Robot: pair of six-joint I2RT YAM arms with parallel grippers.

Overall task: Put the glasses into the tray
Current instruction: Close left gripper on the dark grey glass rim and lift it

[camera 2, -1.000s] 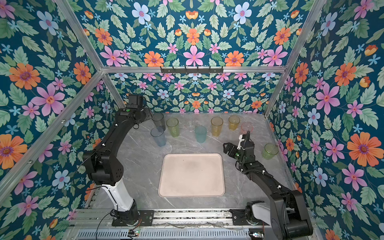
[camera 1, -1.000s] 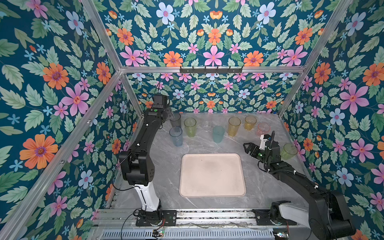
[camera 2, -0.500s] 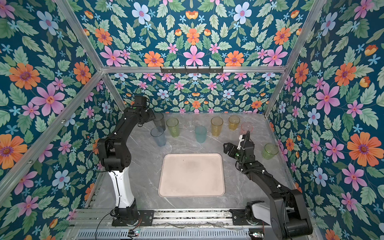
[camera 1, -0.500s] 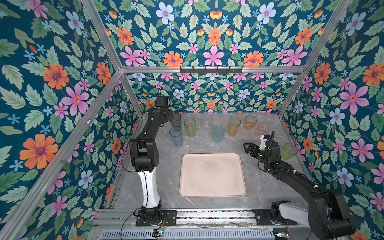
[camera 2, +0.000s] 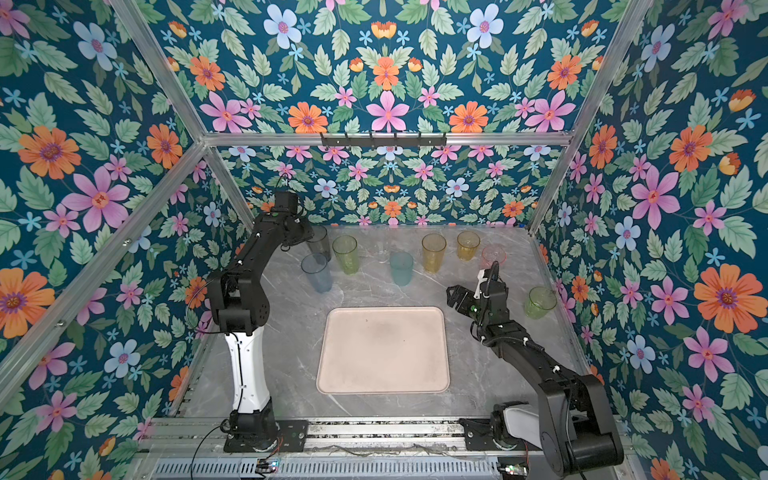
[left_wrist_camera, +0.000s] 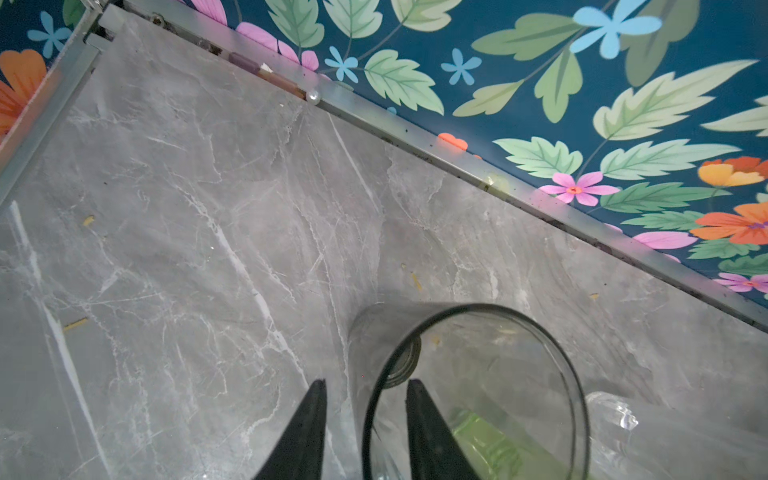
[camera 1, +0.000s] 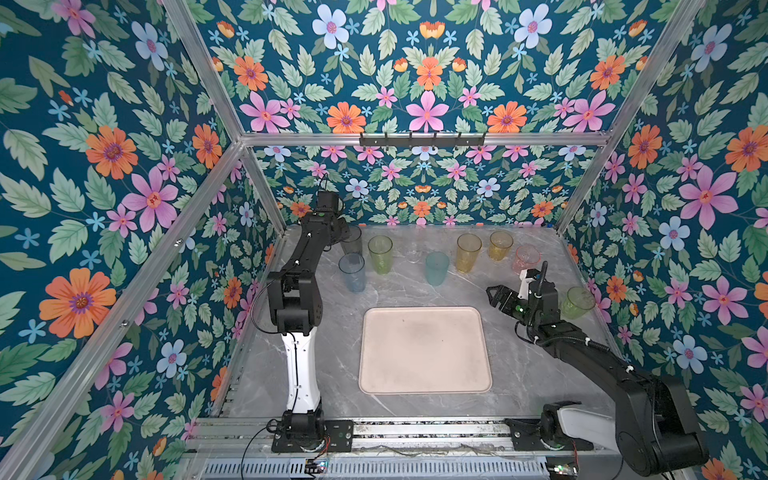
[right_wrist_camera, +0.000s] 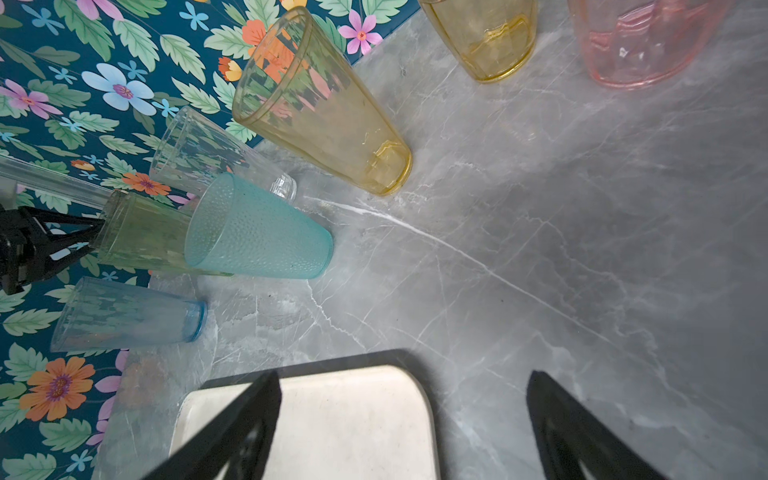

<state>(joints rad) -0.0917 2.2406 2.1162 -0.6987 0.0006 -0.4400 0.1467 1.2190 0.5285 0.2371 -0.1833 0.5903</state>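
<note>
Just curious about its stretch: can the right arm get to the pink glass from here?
Probably yes: the right tool is open, and only bare table lies between it and the pink glass.

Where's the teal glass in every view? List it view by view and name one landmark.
Top view: teal glass stands mid-table, behind the tray.
Top view: same spot, behind the tray.
Left wrist: not in it.
Right wrist: in it, partly covering a green glass.
Landmark: the tall amber glass, its neighbour in all three.
</note>
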